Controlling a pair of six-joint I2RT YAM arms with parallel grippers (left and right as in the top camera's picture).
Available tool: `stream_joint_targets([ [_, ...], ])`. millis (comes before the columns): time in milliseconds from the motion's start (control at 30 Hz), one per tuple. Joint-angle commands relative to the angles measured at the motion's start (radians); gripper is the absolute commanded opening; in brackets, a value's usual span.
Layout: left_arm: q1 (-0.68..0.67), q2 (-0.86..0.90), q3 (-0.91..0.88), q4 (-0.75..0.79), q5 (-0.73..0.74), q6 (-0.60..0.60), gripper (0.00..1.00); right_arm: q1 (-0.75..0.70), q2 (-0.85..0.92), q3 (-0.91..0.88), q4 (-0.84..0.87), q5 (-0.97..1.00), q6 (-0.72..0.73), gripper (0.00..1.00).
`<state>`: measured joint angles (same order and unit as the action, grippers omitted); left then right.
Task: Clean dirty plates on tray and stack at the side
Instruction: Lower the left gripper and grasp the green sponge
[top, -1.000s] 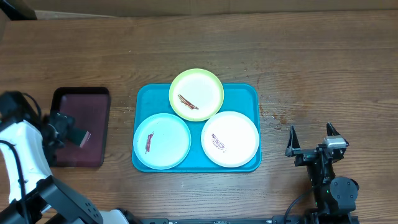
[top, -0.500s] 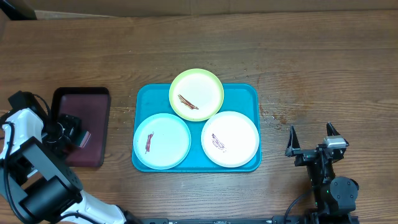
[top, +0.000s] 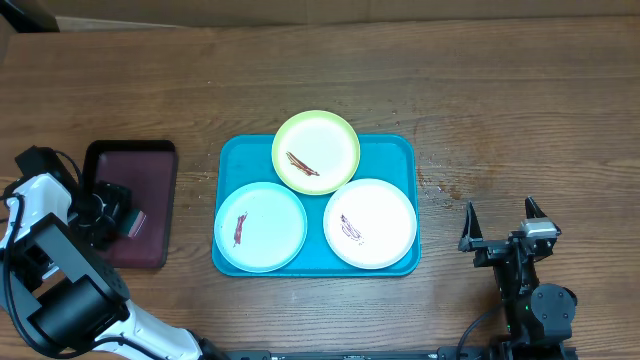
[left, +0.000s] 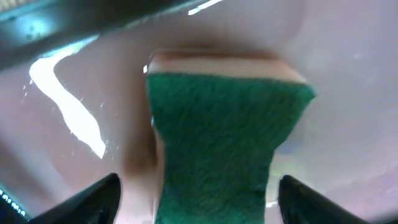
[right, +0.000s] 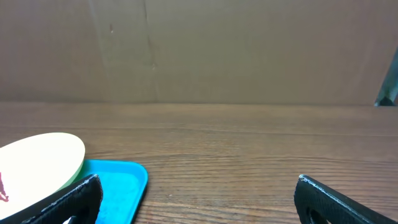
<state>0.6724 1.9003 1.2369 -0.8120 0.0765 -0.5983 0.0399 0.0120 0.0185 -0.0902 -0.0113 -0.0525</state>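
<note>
The turquoise tray (top: 397, 150) lies mid-table and carries three plates, each with a reddish-brown smear: lime green (top: 316, 152), light blue (top: 261, 227) and white (top: 370, 223). My left gripper (top: 112, 216) is down in the small maroon tray (top: 150, 170) at the left. In the left wrist view a green sponge (left: 227, 137) lies between its fingers (left: 93, 200), with a gap on each side; the left gripper (left: 202, 205) is open. My right gripper (top: 497, 228) stands open right of the tray, holding nothing. Its view shows the tray corner (right: 127, 180) and the lime plate's edge (right: 37, 158).
The wooden table (top: 500, 100) stretches bare behind and to the right of the turquoise tray. A cardboard wall (right: 199, 50) rises along the far edge. The maroon tray has a raised black rim round the sponge.
My left arm has swung nearer over the maroon tray, and its jaws have narrowed around the sponge. The right arm and the plates have not moved.
</note>
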Motion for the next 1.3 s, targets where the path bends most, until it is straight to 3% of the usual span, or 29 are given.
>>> stream_joint_targets([
  [0, 0.000, 0.010, -0.001, 0.006, 0.011, 0.024, 0.66, -0.002, -0.007, -0.010, 0.006, 0.003, -0.001, 1.00],
  [67, 0.000, 0.010, -0.009, 0.005, 0.011, 0.027, 0.62, -0.002, -0.007, -0.010, 0.006, 0.003, -0.001, 1.00],
  [133, 0.000, 0.010, -0.022, 0.006, 0.011, 0.027, 0.65, -0.002, -0.007, -0.010, 0.006, 0.003, -0.001, 1.00],
  [267, -0.001, 0.011, -0.032, 0.005, 0.026, 0.050, 0.89, -0.002, -0.007, -0.010, 0.006, 0.003, -0.001, 1.00],
  [333, -0.002, 0.011, -0.033, 0.005, 0.030, 0.053, 0.93, -0.002, -0.007, -0.010, 0.006, 0.003, -0.001, 1.00],
  [500, -0.023, 0.015, -0.033, 0.005, 0.029, 0.053, 0.95, -0.002, -0.007, -0.010, 0.006, 0.003, -0.001, 1.00],
  [700, -0.053, 0.062, -0.033, 0.010, 0.024, 0.053, 0.88, -0.002, -0.007, -0.010, 0.006, 0.003, 0.000, 1.00],
  [867, -0.050, 0.101, -0.033, 0.013, -0.016, 0.052, 0.60, -0.002, -0.007, -0.010, 0.006, 0.003, -0.001, 1.00],
  [967, -0.050, 0.103, -0.033, 0.007, -0.097, 0.053, 0.35, -0.002, -0.007, -0.010, 0.006, 0.003, -0.001, 1.00],
  [1133, -0.050, 0.103, -0.033, 0.002, -0.106, 0.052, 0.06, -0.002, -0.007, -0.010, 0.006, 0.003, -0.001, 1.00],
  [1267, -0.050, 0.103, -0.033, 0.003, -0.106, 0.041, 0.04, -0.002, -0.007, -0.010, 0.006, 0.003, -0.001, 1.00],
])
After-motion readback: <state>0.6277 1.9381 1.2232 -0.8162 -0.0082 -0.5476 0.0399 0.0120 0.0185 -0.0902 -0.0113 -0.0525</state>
